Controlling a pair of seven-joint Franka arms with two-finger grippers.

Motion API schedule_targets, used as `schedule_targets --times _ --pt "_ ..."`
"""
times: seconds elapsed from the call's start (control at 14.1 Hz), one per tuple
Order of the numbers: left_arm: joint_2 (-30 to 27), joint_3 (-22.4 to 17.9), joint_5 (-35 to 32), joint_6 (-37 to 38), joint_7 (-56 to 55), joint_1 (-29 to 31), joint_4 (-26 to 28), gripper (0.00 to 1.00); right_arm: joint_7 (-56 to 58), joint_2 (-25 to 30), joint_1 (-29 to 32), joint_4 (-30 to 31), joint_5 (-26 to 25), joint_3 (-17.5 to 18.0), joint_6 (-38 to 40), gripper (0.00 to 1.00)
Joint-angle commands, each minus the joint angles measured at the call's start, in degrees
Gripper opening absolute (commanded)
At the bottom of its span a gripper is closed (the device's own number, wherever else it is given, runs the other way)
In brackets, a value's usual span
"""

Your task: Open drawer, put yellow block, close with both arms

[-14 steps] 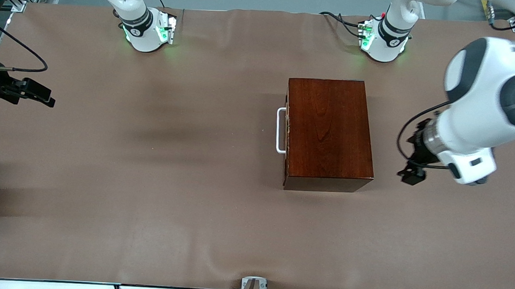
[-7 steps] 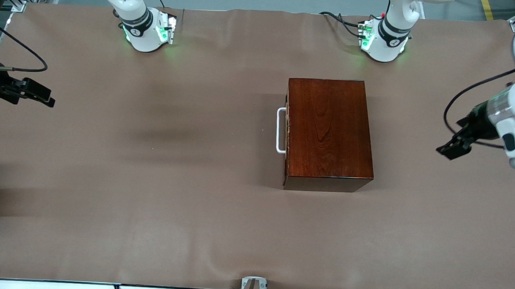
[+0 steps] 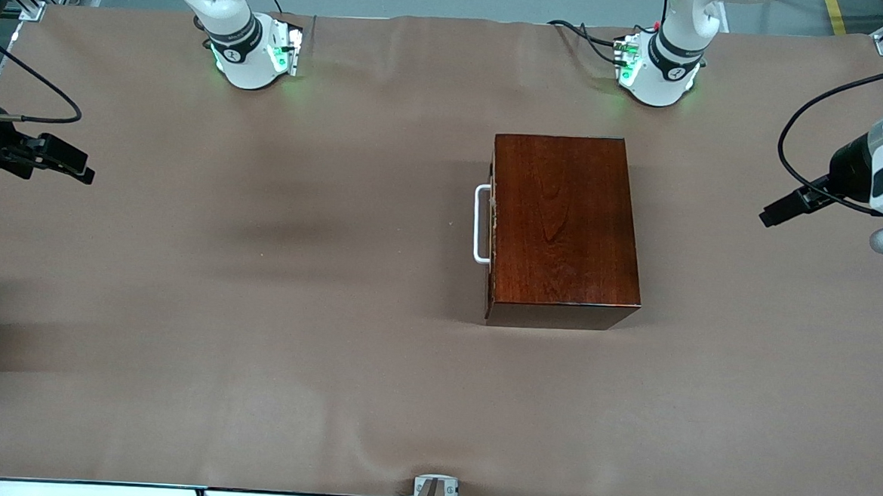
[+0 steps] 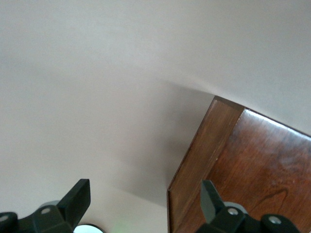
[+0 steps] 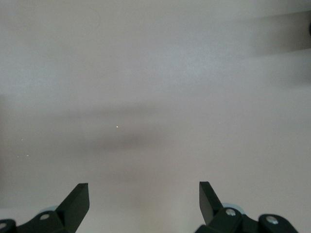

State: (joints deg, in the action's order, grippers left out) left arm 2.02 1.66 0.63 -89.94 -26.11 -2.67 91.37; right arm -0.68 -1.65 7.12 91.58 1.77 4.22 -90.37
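Drawer is shut. Its white handle sits close against the dark wood box, mid-frame in the front view, a bit toward my left arm's end of the surface. Yellow block: not visible in any view, so I can't tell if it's inside the drawer or just out of frame.

Left gripper hangs over bare surface at the frame edge, clear of the box, jaws spread wide w/ nothing between them. The left wrist view shows only a box corner past them. Right gripper waits at the other frame edge at mid-height, jaws also wide and empty, only plain surface under it.

My read: either the job hasn't begun or it's done. If not begun, the next move is one gripper to the handle, jaws around the bar, and a straight pull w/ the box braced.
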Motion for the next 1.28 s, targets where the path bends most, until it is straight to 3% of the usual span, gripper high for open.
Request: schedule_targets --times 0.0,0.28,0.5,0.92,1.21 --pt "-2.28 0.71 0.6 0.82 9.2 1.26 2.23 1.0 -0.64 0.6 0.35 -0.17 -0.53 0.53 0.11 1.0" --pt "-3.15 0.45 0.07 2.49 18.89 1.44 2.15 1.0 -0.64 0.6 0.26 -0.17 -0.53 0.53 0.1 1.0" --pt "-3.86 0.71 -5.63 2.49 24.79 1.0 2.06 1.0 -0.64 0.6 0.26 -0.09 -0.53 0.53 0.02 1.0" --pt "-4.21 0.89 -3.01 4.34 24.88 3.19 1.36 1.0 -0.64 0.51 0.35 -0.17 -0.53 0.53 0.02 1.0" --pt "-4.3 0.97 -2.48 0.57 25.15 3.02 1.71 1.0 -0.64 0.51 0.35 -0.17 -0.53 0.53 -0.07 1.0"
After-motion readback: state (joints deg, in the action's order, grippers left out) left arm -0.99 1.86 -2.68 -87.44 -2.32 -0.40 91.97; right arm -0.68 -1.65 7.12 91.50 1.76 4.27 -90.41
